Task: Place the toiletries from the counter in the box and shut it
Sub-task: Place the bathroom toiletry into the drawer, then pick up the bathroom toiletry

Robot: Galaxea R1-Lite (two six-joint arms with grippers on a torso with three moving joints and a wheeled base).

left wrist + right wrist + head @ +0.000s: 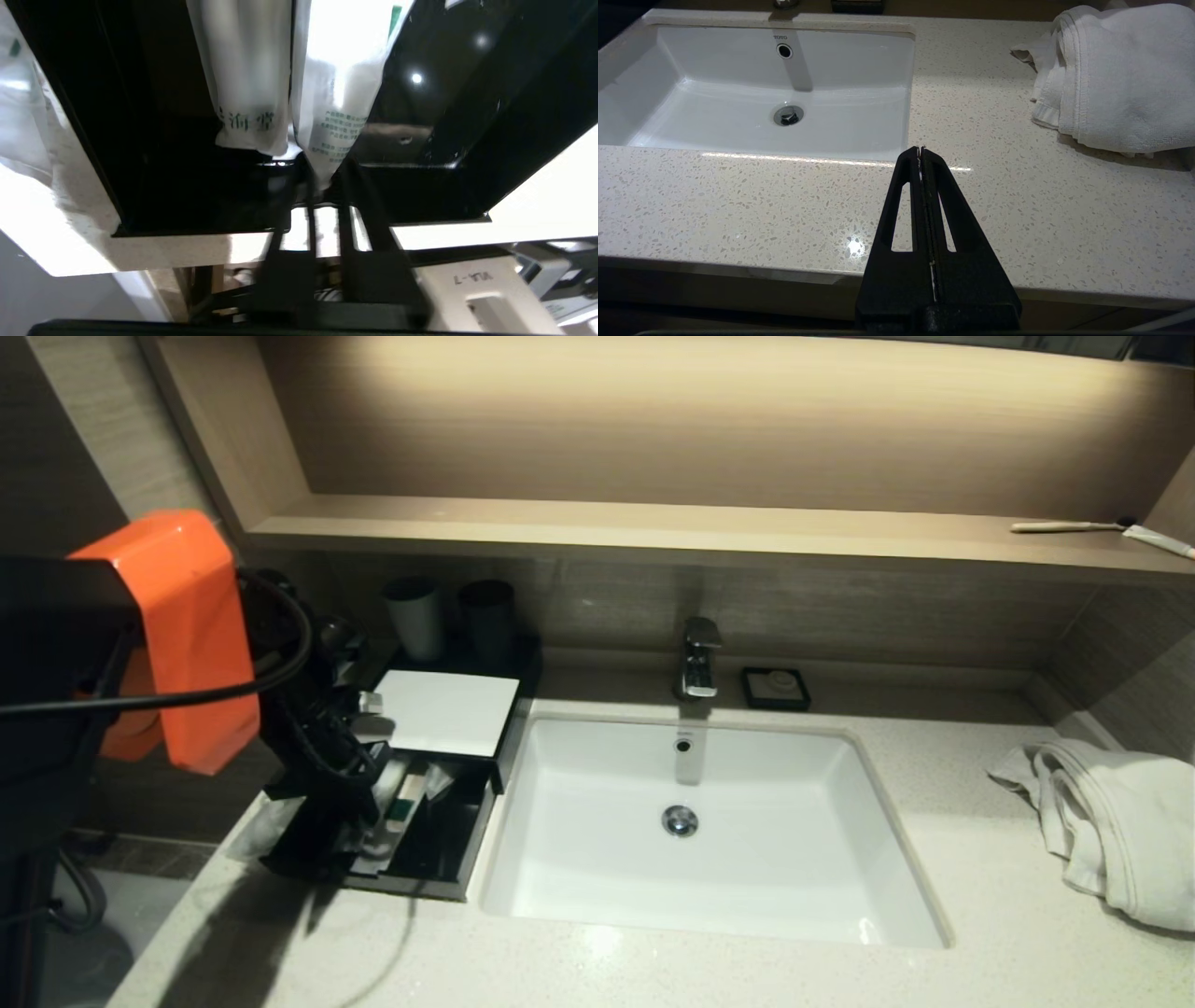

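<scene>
Head view: left arm hides the black box's left side.
Left gripper reaches for a white sachet inside it, counter's left edge; right gripper pressed together.

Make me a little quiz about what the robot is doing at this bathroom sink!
1. True or false: the left claw is pinching a white packet over the black box.
2. What lies on the counter right of the sink? A) soap bottle B) white towel C) comb
3. Fill in: the right claw is ____ and holds nothing.

Key: 1 false; 2 B; 3 shut.
</scene>
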